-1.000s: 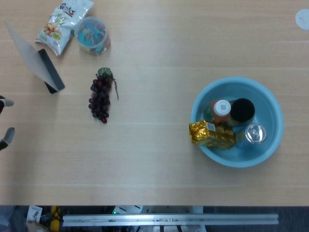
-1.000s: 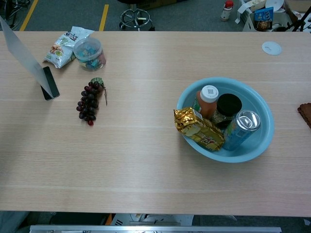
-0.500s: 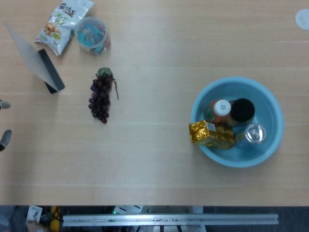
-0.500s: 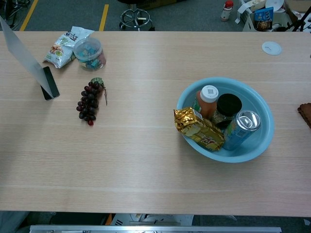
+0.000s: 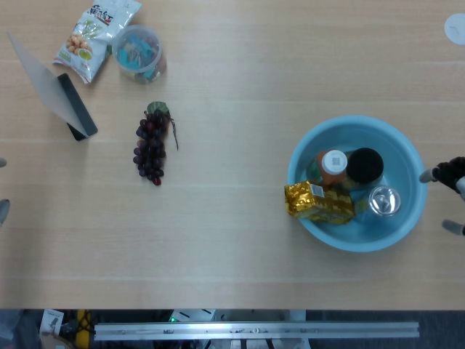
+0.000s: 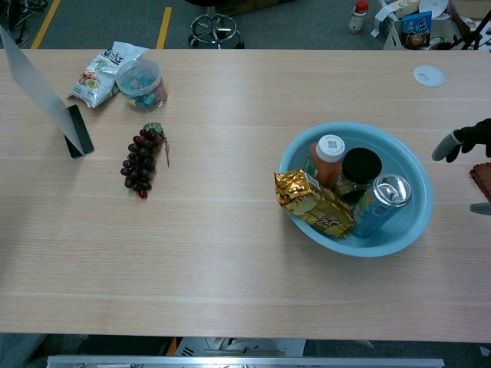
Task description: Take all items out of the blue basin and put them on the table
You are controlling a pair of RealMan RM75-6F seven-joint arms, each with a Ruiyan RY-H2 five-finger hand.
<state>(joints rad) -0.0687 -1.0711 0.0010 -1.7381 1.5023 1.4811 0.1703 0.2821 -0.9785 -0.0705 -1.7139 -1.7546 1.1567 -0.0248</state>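
Hovering beside blue basin (image 6: 414,222) rim, right robot hand (image 6: 465,142) empty, fingers apart, gold packet (image 6: 313,203), can (image 6: 381,202) inside

Blue basin (image 5: 407,145), gold packet (image 5: 317,203), purple grapes (image 5: 150,151)

The desk (image 5: 232,73) is long, made of light wood. A blue basin (image 5: 410,156) sits on it at about 3 o'clock. A bunch of dark grapes (image 5: 150,147) lies at about 9 o'clock. Up at 10 o'clock there is a snack bag (image 5: 94,33), and a round clear tub (image 5: 138,52) stands just beside it. Below the bag, a gray panel stands on a black base. A small white disc (image 5: 455,27) lies at the far 2 o'clock corner.
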